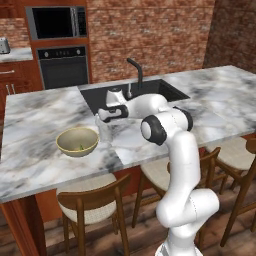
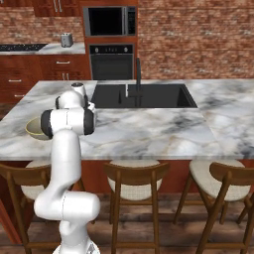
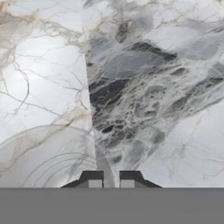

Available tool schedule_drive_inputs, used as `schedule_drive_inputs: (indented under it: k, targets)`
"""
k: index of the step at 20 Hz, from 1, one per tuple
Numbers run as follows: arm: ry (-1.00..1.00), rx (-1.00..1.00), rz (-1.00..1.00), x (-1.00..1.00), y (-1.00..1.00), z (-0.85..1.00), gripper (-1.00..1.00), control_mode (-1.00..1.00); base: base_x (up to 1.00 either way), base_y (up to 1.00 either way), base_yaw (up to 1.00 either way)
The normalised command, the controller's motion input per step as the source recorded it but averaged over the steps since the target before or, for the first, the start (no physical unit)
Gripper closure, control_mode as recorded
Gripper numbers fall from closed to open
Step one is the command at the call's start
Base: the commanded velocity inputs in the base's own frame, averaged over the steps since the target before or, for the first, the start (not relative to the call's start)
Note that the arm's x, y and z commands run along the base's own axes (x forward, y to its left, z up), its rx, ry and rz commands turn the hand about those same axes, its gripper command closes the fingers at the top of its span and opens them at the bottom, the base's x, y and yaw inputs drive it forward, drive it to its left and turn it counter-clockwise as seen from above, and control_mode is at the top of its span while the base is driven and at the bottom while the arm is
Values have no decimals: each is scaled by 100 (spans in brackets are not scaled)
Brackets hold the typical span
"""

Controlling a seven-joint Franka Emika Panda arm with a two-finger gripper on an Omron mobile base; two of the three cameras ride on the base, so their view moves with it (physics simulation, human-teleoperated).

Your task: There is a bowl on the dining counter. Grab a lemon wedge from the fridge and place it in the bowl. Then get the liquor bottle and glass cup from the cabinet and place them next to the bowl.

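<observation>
Glass cup (image 1: pixel 103 128) at frame centre, pinched by gripper (image 3: pixel 111 181) beside bowl (image 1: pixel 77 141); release looks next.

1. The marble desk (image 3: pixel 153 87) spreads grey and white behind everything else.
2. A clear glass cup (image 3: pixel 48 153) stands on the desk, its rim curving just left of the hand (image 3: pixel 111 183).
3. The hand's 2 dark fingertips (image 3: pixel 92 180) sit nearly together.
</observation>
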Motion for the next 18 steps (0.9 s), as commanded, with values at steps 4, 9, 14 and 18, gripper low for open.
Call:
schedule_drive_inputs:
  k: [4, 9, 14, 18]
  targets:
    - [0, 0, 0, -33, 12, -10, -100, -100, 0, 0, 0]
    - [-3, 0, 0, -39, 0, 0, -100, -100, 0, 0, 0]
    - [-12, 0, 0, -34, -6, 6, -100, -100, 0, 0, 0]
    - [-27, 0, 0, -28, -11, 67, -100, -100, 0, 0, 0]
